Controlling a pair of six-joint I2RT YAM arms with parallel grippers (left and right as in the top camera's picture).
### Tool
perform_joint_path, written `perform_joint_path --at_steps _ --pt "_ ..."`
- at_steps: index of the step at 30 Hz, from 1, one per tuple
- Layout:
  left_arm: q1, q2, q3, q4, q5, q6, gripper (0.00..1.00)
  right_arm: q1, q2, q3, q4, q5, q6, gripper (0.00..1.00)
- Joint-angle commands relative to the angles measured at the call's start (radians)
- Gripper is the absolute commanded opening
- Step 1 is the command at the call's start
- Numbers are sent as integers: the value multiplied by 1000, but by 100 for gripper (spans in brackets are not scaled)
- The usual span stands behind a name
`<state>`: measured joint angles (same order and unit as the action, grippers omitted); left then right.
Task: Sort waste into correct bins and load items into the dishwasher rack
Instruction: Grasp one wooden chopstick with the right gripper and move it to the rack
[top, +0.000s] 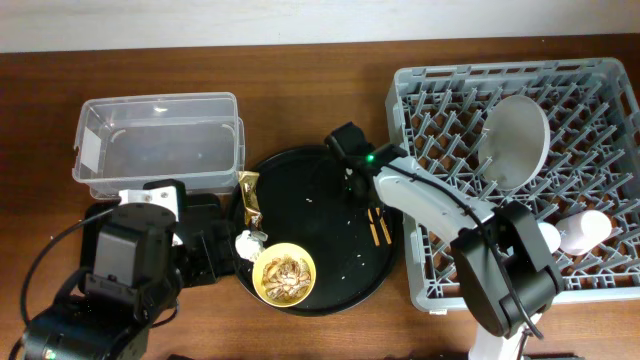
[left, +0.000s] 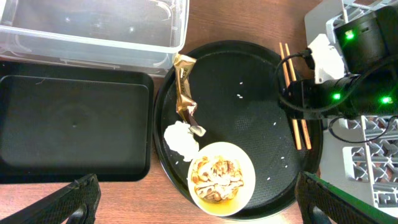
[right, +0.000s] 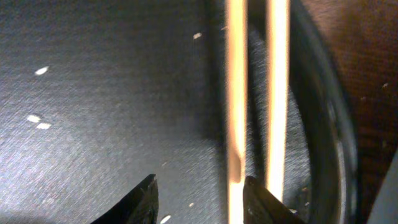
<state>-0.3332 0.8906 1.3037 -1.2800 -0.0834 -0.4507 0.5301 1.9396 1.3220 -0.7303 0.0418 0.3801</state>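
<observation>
The wooden chopsticks (top: 378, 228) lie on the right side of the round black tray (top: 330, 175). My right gripper (top: 356, 186) is open low over them; in the right wrist view (right: 202, 196) one chopstick (right: 236, 93) lies just inside the right finger, the other (right: 277, 93) outside. The gold-brown wrapper (left: 185, 93), white tissue (left: 180, 138) and yellow bowl (left: 221, 177) of food scraps sit on the tray's left. My left gripper (left: 198, 193) is open wide, empty, high above the black rectangular tray's right edge. The clear tub (left: 93, 28) and black rectangular tray (left: 68, 124) are left.
The grey dishwasher rack (top: 600, 90) fills the right side and holds the pale plate (top: 515, 140) upright and a pale cup (top: 585, 230). Rice grains (left: 240, 95) are scattered on the round tray. My left arm (top: 120, 270) covers the front left.
</observation>
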Motion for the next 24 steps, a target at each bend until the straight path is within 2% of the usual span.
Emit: perform_joint_path --at_steps 1,2,4,6,10,12,14,17,19,21,24 --pt "1 7 6 -1 -8 -8 100 -10 37 2 22 16 -18 43" --pt "1 10 6 -1 -8 -8 100 -10 62 2 32 23 -47 43" --pt "1 11 6 -2 -8 -8 100 -8 65 2 17 14 -54 16" --pt "1 11 6 -8 -8 -8 100 -8 65 2 -5 11 -53 4" --pt "1 11 6 -24 -8 -8 100 -8 1 66 -113 -41 -52 4" --pt "1 11 6 -24 -8 -8 100 -8 -152 131 -185 -143 -87 4" --pt "1 11 6 -24 -8 -8 100 -25 -269 137 -207 -135 -87 4" --pt "1 11 6 -24 -8 -8 100 -165 -381 137 -253 -45 -86 4" --pt "1 11 6 -24 -8 -8 100 -250 -339 134 -267 -38 -99 4" --pt "1 11 6 -24 -8 -8 100 -264 -233 131 -282 -21 -200 4" --pt "1 11 6 -24 -8 -8 100 -264 -134 131 -298 116 -204 4"
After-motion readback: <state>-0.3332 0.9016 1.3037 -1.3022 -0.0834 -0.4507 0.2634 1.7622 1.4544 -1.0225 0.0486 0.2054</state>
